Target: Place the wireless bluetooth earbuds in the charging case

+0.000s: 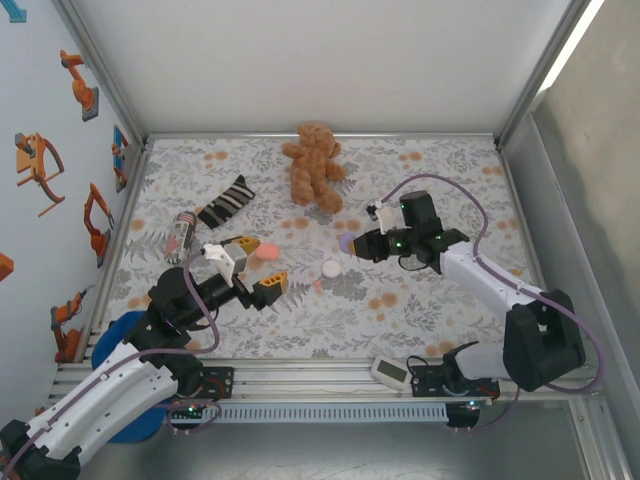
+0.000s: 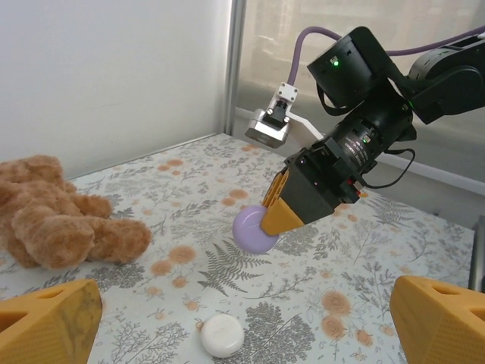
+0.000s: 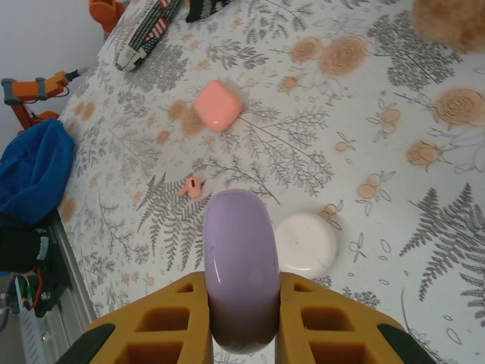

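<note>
The right gripper point(image 3: 241, 307) pinches the lilac case point(image 3: 241, 250) edge-on between its 2 yellow fingers point(image 3: 163, 322), with both pads pressed against the case's flat sides. The case is held up in the air, clear of the floral mat point(image 3: 424, 227). Just past the fingertips, on the case's right in the right wrist view, a white case point(image 3: 305, 244) lies flat on the mat, very close to the lilac one. A little ahead and to the left lies 1 salmon-pink earbud point(image 3: 192, 186), loose on the mat and apart from every case. Farther ahead on that same side rests a pink case point(image 3: 217, 105). Beyond it is a striped cloth point(image 3: 144, 34), and a blue cloth point(image 3: 30, 171) lies at the left edge. The left gripper point(image 2: 246, 296) faces the right one with its fingers point(image 2: 49, 326) spread wide and nothing between the pads. The white case lies on the mat just ahead, between those fingers, and the held lilac case is beyond it. From above, the pink case shows between the left fingers, though they do not touch it. A teddy bear point(image 2: 61, 220) lies off to the left gripper's left.
</note>
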Robot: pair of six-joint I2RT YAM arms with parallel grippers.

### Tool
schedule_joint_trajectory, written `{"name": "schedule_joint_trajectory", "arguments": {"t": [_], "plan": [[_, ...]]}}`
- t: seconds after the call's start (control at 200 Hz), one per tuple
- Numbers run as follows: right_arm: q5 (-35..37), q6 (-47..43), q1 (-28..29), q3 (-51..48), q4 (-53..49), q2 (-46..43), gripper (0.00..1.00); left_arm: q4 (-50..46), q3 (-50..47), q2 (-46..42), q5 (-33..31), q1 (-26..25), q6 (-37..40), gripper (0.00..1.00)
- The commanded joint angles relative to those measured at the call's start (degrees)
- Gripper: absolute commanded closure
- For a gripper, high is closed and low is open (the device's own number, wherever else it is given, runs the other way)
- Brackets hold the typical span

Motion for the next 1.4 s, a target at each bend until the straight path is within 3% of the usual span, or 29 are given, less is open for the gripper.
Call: {"name": "schedule_joint_trajectory", "arguments": {"t": [0.0, 0.466, 1.232, 1.392], "plan": [[-3.4, 1.0, -2.6, -0.3, 1.2, 3.2, 0.91, -1.4, 0.9, -0.9, -2.4, -0.2, -1.0, 0.03], [-5.0, 1.9, -5.5, -0.1, 4.9, 15.5, 0.9, -3.1, 0.6, -3.6, -5.2, -0.1, -0.5, 0.02], [-2.6, 2.0, -5.7, -1.3, 6.9, 21.6, 0.84, -2.5, 0.8, -2.8, -5.9, -0.1, -1.0, 0.04], [-1.4, 2.2, -5.7, -1.7, 6.9, 21.7, 0.78, -2.5, 0.8, -2.7, -6.0, -0.1, -1.1, 0.04]]}}
